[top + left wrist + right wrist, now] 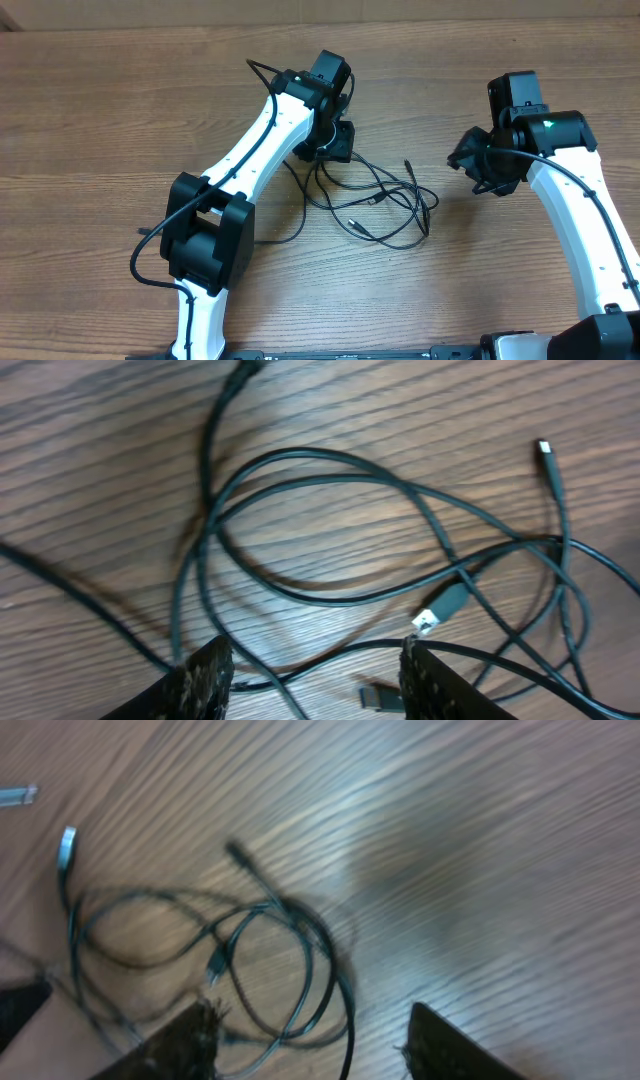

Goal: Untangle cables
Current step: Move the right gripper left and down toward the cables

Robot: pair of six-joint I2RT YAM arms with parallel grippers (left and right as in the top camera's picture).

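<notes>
I hold the left gripper (315,660) spread well above one strand of the cables (440,605) — I should pinch only that one (right gripper (312,1020) is spread too, empty).

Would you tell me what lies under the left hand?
Under the left hand, looped cables lie on the table, strands crossing below its fingers. Overhead, the hand hides where those loops run.

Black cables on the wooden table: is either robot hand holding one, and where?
Nothing is held. The left hand is open, hovering above the thin black cables; the right hand is open and empty.
</notes>
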